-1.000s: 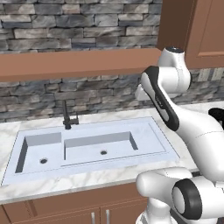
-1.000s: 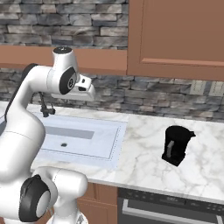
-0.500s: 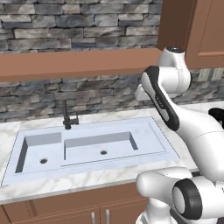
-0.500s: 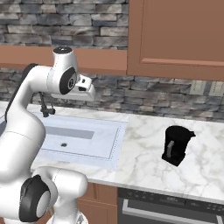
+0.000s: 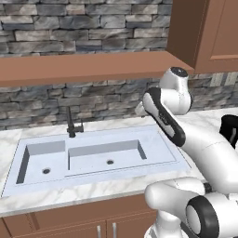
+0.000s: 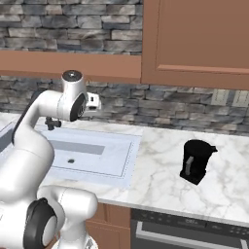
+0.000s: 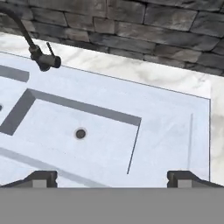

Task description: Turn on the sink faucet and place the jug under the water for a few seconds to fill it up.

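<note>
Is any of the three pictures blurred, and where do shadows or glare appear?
Left base view: sharp, even light; darker inner walls shade the sink. Right base view: sharp; the jug is flat black, without glare. Hand view: sharp; the sink faucet shows no highlight.

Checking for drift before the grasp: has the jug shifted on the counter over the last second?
No. The jug stands at the same spot right of the sink.

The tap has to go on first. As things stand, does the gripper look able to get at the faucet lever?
Probably yes. The gripper is open and empty above the sink, and the faucet stands at the back rim with bare basin between them. The jug sits off on the counter, out of the way.
</note>
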### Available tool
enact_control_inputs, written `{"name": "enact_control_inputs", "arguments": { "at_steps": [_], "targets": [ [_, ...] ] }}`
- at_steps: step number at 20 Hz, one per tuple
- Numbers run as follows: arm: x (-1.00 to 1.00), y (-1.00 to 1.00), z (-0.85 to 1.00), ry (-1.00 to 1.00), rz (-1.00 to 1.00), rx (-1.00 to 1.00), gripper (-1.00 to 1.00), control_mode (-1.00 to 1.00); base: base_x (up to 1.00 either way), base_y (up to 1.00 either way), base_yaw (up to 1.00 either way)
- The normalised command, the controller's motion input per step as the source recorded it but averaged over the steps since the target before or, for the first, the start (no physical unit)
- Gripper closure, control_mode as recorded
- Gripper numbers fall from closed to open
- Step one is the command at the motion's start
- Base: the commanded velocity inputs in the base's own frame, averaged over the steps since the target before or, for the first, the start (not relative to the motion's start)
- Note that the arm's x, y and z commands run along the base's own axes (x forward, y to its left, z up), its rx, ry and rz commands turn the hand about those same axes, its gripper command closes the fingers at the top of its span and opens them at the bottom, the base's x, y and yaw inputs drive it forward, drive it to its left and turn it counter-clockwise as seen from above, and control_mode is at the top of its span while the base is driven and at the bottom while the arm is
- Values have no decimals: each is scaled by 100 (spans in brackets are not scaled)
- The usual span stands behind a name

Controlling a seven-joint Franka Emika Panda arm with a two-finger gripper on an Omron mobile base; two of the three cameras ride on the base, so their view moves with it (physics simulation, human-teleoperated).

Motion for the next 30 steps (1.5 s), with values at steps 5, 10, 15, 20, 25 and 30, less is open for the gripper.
{"name": "enact_control_inputs", "arguments": {
  "at_steps": [5, 10, 15, 20, 25, 30],
  "targets": [
    [55, 100, -65, -35, 42, 0, -100, -100, 0, 0, 0],
    [27, 63, -59, -39, 45, 0, -100, -100, 0, 0, 0],
    [23, 0, -9, -22, 27, 1, -100, -100, 0, 0, 0],
    [62, 0, -2, -10, 27, 2, -100, -100, 0, 0, 0],
    [53, 4, -1, -2, 23, 1, -100, -100, 0, 0, 0],
    [32, 15, -8, 0, 17, 0, -100, -100, 0, 0, 0]
  ]
}}
